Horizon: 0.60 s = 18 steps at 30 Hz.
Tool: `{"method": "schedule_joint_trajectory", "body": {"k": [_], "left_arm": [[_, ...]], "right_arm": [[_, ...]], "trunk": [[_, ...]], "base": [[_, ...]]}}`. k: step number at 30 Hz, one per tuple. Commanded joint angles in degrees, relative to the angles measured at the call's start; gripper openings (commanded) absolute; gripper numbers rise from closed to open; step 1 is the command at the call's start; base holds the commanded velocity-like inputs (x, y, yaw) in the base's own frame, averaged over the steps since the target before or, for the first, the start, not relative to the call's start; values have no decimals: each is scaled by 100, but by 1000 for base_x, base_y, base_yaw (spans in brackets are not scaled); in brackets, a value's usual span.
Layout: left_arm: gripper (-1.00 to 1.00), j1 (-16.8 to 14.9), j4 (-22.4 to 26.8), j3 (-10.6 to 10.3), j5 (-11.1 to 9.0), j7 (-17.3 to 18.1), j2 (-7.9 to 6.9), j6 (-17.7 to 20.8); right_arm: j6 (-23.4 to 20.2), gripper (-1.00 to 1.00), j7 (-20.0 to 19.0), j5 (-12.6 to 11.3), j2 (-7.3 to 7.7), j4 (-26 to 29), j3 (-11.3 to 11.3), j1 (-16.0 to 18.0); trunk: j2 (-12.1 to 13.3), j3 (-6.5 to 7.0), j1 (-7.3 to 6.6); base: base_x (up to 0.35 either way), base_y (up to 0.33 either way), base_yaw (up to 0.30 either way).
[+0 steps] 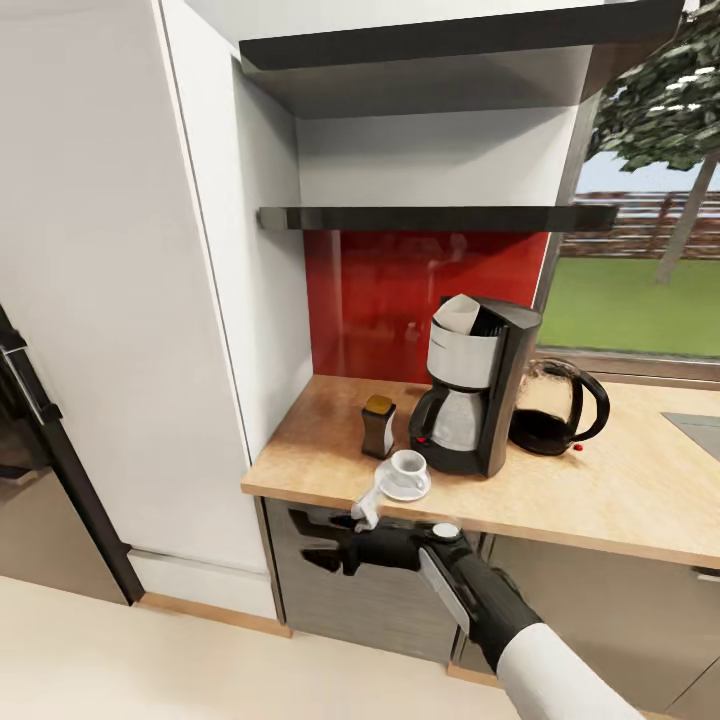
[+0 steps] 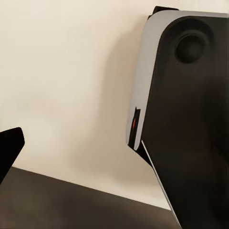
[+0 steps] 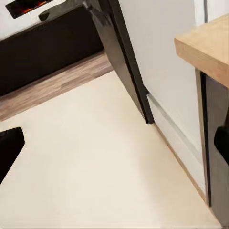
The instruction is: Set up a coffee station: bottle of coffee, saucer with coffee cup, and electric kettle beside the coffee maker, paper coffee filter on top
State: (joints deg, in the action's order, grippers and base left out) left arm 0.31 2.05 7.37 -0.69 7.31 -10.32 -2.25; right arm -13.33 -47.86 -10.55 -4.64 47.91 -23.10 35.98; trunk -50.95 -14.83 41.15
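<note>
Currently my right claw (image 1: 322, 541) hangs apart, empty, just below the bench (image 1: 620, 500) edge; rising carelessly, I risk knocking the cup (image 1: 407, 468) off its saucer (image 1: 392, 492).

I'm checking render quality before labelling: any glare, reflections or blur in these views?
Head view: sharp; red backsplash glossy with faint reflections; soft shadows beside the coffee maker. Left wrist view: close surfaces soft, little detail. Right wrist view: evenly lit floor, slightly soft, no glare.
</note>
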Motion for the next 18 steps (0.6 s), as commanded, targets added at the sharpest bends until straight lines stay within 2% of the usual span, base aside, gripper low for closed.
{"method": "schedule_joint_trajectory", "body": {"k": [1,4,5,8,11,15,18], "left_arm": [[100,1,10,41,-5,31,0,2],[100,-1,7,39,-6,33,3,4],[100,-1,7,40,-4,33,9,5],[100,0,6,38,-5,32,12,5],[100,0,10,37,-5,33,17,5],[100,-4,14,36,8,34,44,5],[100,-4,15,42,137,28,66,3]], "right_arm": [[94,100,-111,-66,-7,-297,-211,6],[394,100,-326,-75,-105,-877,-509,0],[538,100,-490,-72,-223,-1464,-593,-11],[766,100,-565,-71,-322,-2239,-624,-18],[1108,100,-584,-69,-352,-2909,-631,-20],[1542,100,-591,-57,-368,-3842,-634,-26],[1807,100,-577,-34,-340,-4426,-628,-67]], "trunk": [[-5,-6,1],[-5,-6,1],[-5,-6,1],[-5,-6,1],[-5,-6,1],[-5,-6,1],[-5,-6,1]], "base": [[0,0,0],[0,0,0],[0,0,0],[0,0,0],[0,0,0],[0,0,0],[0,0,0]]}}
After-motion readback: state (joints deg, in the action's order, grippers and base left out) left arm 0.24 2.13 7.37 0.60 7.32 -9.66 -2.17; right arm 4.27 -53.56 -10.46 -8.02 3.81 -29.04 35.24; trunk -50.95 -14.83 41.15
